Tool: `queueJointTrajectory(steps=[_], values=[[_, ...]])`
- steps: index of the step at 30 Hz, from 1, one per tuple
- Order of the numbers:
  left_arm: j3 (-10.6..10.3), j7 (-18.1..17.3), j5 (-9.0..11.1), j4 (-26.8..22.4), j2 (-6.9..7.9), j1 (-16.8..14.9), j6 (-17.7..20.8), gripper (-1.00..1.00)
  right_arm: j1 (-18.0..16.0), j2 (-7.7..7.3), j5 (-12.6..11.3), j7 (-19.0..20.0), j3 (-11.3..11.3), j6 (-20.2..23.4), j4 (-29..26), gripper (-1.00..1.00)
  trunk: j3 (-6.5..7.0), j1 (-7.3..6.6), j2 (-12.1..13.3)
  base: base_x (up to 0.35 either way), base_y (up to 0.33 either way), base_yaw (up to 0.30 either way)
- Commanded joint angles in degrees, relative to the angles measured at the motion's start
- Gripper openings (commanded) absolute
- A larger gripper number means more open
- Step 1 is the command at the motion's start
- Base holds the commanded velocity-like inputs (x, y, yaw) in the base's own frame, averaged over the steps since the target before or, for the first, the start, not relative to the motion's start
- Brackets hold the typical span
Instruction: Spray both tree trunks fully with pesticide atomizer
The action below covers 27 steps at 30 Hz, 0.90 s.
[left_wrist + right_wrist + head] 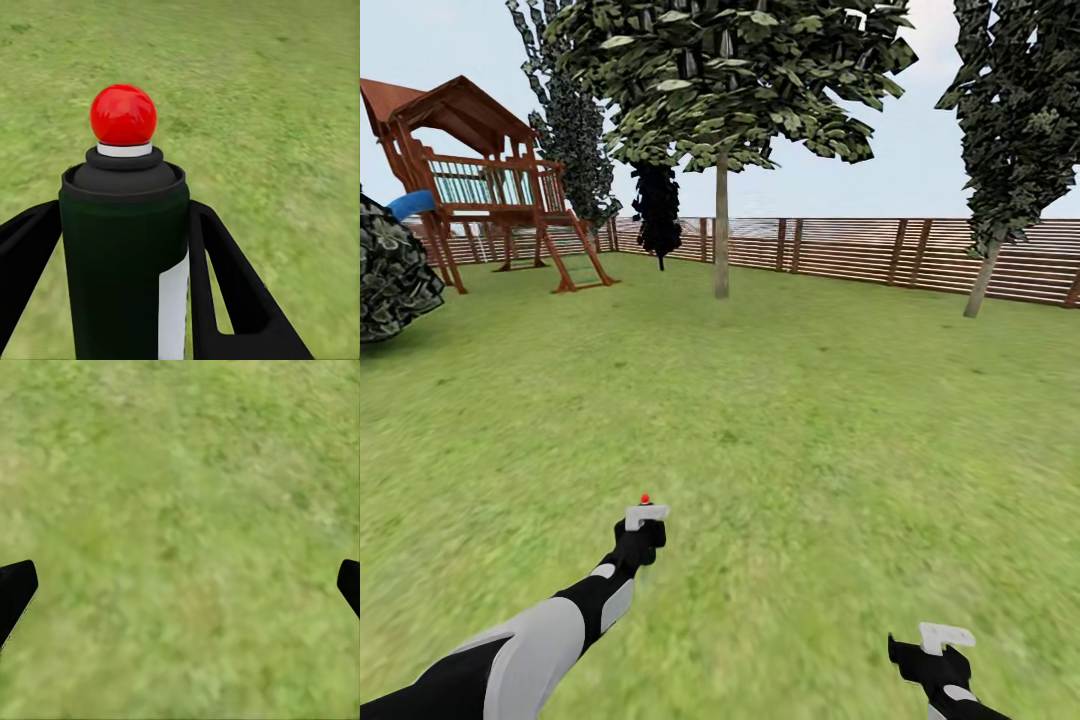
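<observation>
My left gripper [643, 522] is shut on the pesticide atomizer [124, 255], a black can with a white label strip and a red ball top [645, 498]. It holds the can upright over the lawn, with a black finger [236, 289] pressed against each side of it. One tree [721, 70] with a broad green canopy stands far ahead by the fence, its straight bare trunk [721, 235] well beyond reach. My right gripper [945, 640] hangs low at the right, open, its fingertips [16, 589] wide apart over bare grass.
A brown slat fence [860, 250] closes the lawn at the back. A wooden play tower [490, 180] stands back left, and a dark shrub [390, 270] is at the left edge. Dark narrow trees [658, 210] rise by the fence; another, with a leaning trunk [982, 275], stands at the right.
</observation>
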Motion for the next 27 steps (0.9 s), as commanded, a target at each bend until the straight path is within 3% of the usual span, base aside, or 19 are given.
queueJointTrajectory(steps=[1,27], values=[[-0.01,0.0,0.0,-0.01,0.0,0.0,0.0,-1.0,-0.02,0.0,0.0,0.0,0.0,0.0,0.0,1.0,0.0,0.0,0.0,0.35,0.0,0.0],[-0.01,0.0,0.0,-0.01,0.0,0.0,0.0,-1.0,0.0,0.0,-0.03,0.0,0.01,0.0,0.09,1.0,0.0,0.0,0.0,0.35,0.0,0.0]])
